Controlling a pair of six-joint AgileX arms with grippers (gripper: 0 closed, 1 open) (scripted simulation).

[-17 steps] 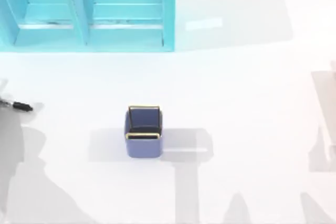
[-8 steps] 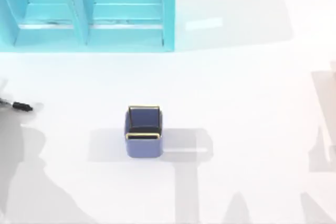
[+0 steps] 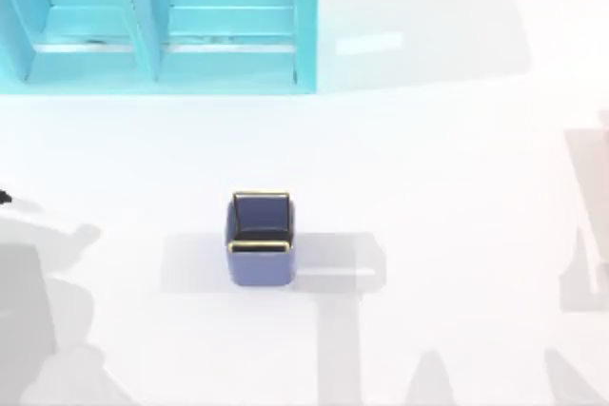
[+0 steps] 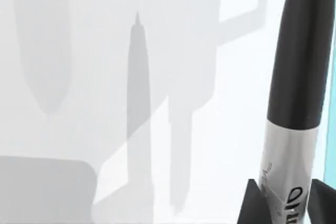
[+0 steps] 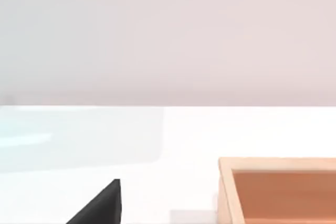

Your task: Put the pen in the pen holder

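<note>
The white table [image 3: 428, 159] is catching long grey arm shadows, with the pen holder [image 3: 260, 238] sitting upright mid-table, in front of the turquoise shelf unit [image 3: 157, 21]. Well off to its left, the left gripper [image 4: 286, 203] is clamping the pen [image 4: 296, 77] by its silver barrel, up off the table. A wooden box [image 5: 278, 190] is showing near the right gripper; can't tell how that one's set.

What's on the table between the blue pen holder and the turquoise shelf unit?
Nothing: in the top view the white table is bare between the pen holder and the shelf unit.
</note>
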